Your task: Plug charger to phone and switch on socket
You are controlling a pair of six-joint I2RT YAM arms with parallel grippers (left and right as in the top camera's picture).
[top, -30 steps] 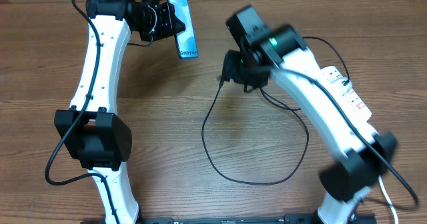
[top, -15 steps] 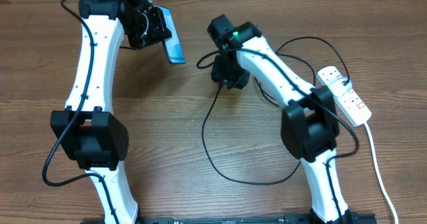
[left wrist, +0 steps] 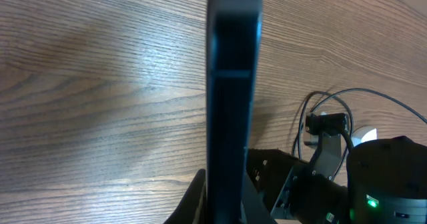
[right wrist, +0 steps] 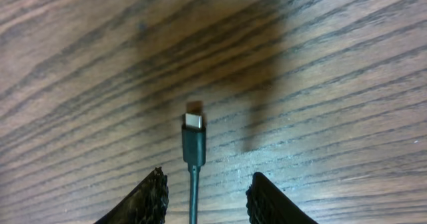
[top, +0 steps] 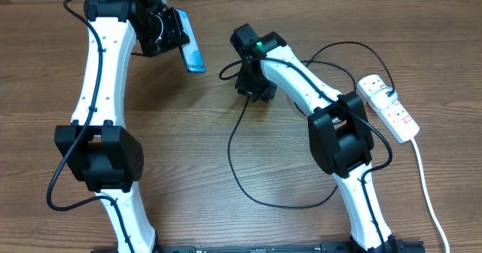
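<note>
My left gripper (top: 172, 33) is shut on the phone (top: 193, 51) and holds it tilted on edge above the table at the far left. In the left wrist view the phone (left wrist: 230, 84) shows edge-on as a dark bar rising from the gripper (left wrist: 223, 204). My right gripper (top: 242, 78) is part open over the charger cable (top: 233, 163). The plug (top: 224, 74) lies on the table beneath the gripper. In the right wrist view the plug (right wrist: 193, 141) lies on the wood, the cable running back between the fingertips (right wrist: 143, 197) of my gripper (right wrist: 200, 197). The socket (top: 388, 106) lies at the right.
The black cable makes a wide loop on the table in front of the right arm. The socket's thick white cord (top: 425, 185) runs down the right edge. The right arm (left wrist: 373, 177) shows low in the left wrist view.
My right arm has swung left and come down over the plug. My left gripper has turned the phone more on edge and shifted it slightly left. Little moved in the last half second.
</note>
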